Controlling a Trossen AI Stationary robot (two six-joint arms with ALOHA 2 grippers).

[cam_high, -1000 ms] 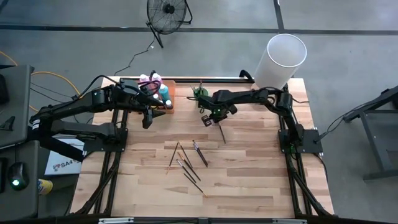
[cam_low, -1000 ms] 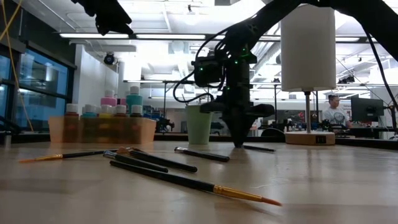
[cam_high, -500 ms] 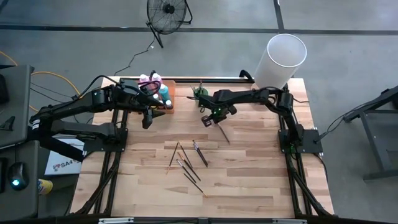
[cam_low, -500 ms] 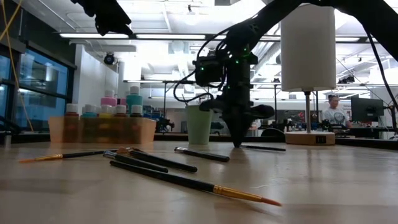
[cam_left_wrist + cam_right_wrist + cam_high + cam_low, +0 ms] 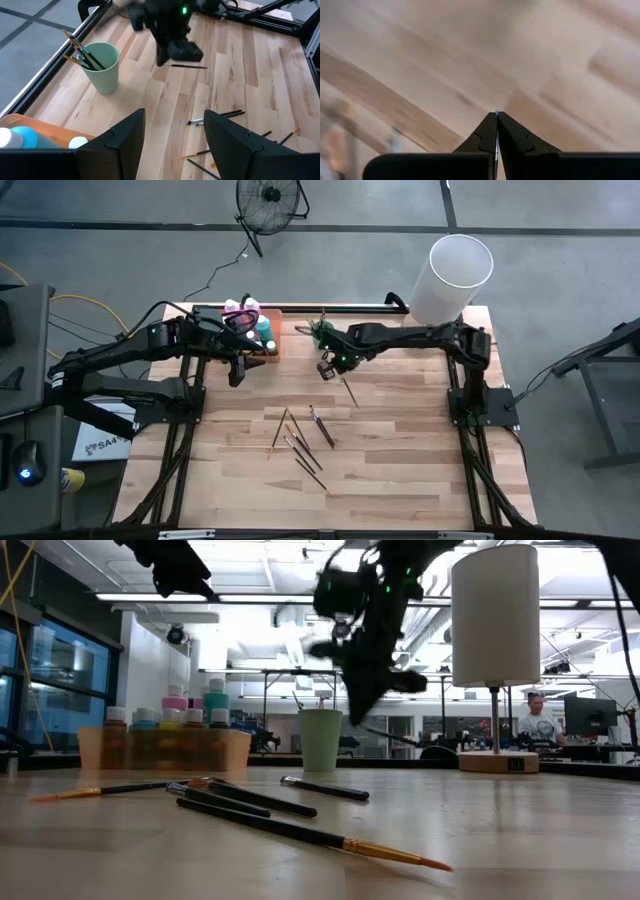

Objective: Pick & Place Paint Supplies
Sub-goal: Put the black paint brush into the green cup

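My right gripper (image 5: 331, 367) hangs above the table just near the green cup (image 5: 322, 332), shut on a thin dark brush (image 5: 349, 391) that sticks out toward the table's near edge. A few brushes stand in the cup (image 5: 102, 67). Several more brushes (image 5: 305, 438) lie flat on the wood at mid-table. Paint bottles (image 5: 252, 320) stand in the orange tray (image 5: 268, 348) at the far left. My left gripper (image 5: 172, 137) stays open and raised beside the tray, holding nothing. My right gripper pinches the brush at one end (image 5: 172, 64) between its two fingertips (image 5: 490, 131), coming steeply from above. The brush (image 5: 400, 740) is lifted clear of the table and juts out sideways from the fingers, its free end slanting a little down.
A tall white cylinder on a wooden base (image 5: 495, 615) stands at the far right corner. Bare wood lies right of the loose brushes and along the near edge. A person (image 5: 540, 720) sits far off in the room behind.
My right gripper has risen from the table and drifted a little toward the green cup, tipping into a slight lean. The brush, whose free end lay on the wood, has come up with it and now hangs clear.
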